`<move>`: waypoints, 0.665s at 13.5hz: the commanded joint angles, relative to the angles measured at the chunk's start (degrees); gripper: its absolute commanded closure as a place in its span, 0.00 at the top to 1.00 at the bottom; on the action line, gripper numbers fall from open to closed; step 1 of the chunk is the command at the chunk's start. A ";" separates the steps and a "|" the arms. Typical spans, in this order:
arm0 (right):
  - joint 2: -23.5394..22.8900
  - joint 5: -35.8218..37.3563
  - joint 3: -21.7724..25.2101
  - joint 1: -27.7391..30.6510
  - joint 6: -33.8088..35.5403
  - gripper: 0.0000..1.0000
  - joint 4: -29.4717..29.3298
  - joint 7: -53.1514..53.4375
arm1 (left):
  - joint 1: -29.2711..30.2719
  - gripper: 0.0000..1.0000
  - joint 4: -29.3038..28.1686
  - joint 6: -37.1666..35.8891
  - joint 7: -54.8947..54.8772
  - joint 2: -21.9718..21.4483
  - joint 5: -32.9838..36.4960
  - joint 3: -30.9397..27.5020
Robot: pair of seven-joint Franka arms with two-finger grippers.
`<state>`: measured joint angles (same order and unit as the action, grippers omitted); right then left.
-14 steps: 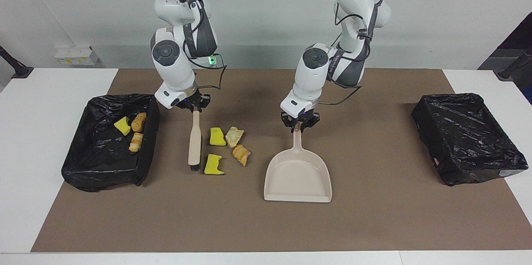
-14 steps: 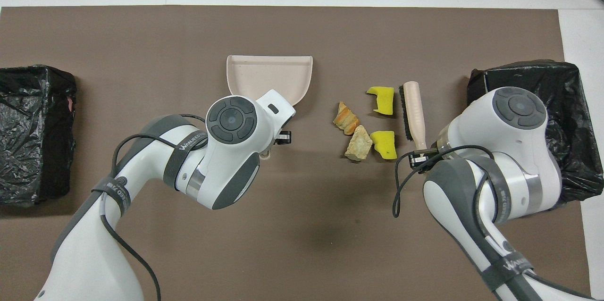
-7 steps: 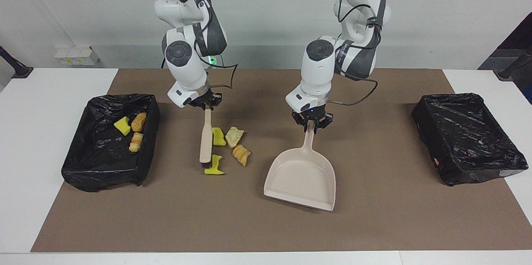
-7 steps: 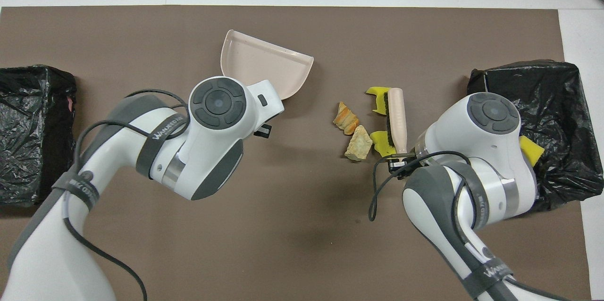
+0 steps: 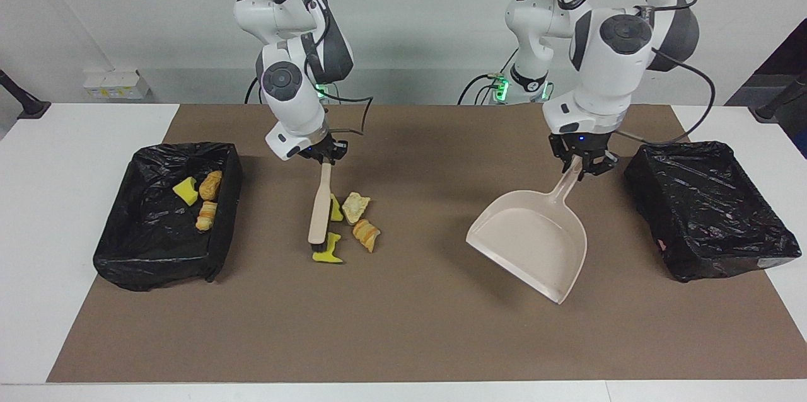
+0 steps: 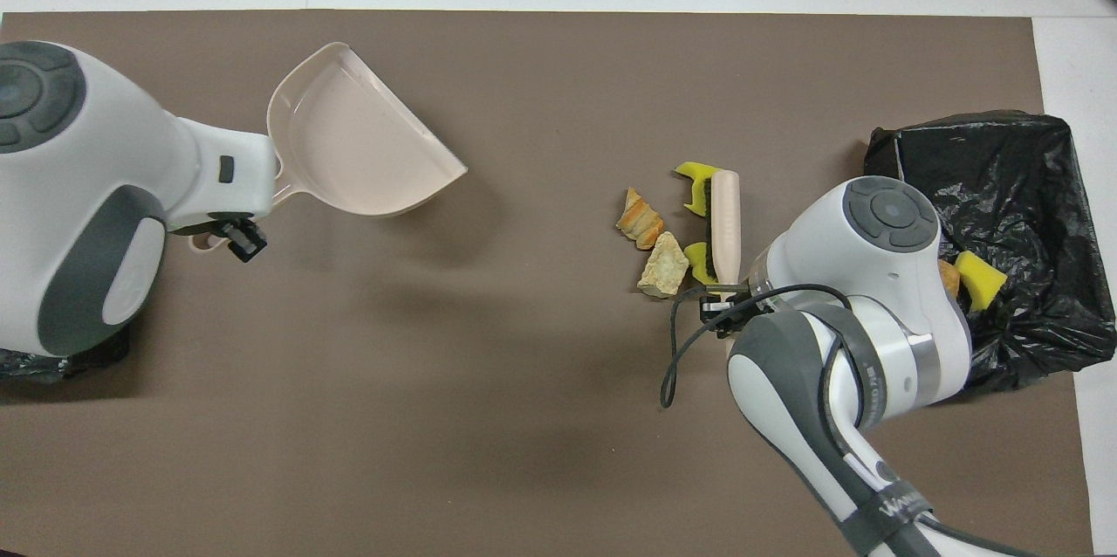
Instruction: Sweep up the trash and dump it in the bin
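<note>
Dustpan swung away; trash beside right gripper's brush.

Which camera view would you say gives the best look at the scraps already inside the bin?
The facing view: three scraps lie unobstructed in the bin. In the overhead view the right arm covers most of them; only one yellow chunk shows clearly.

4 scraps of trash lie clustered on the brown mat: 2 yellow sponge chunks and 2 tan bread-like lumps. 3 more rest inside the black-lined bin at the right arm's end: 1 yellow sponge piece and 2 golden-brown lumps.
</note>
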<state>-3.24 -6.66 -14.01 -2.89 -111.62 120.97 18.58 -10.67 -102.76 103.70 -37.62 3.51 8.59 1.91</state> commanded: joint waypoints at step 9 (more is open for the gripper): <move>-3.17 0.07 -0.23 -1.85 -1.14 0.00 -0.38 0.84 | -1.26 0.00 -17.89 8.69 -20.34 -5.43 -1.12 0.90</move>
<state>-4.94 -6.37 -13.98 -4.49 -111.72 120.95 18.58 -8.71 -114.89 108.88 -61.95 1.45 7.89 3.41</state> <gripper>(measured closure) 0.736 0.678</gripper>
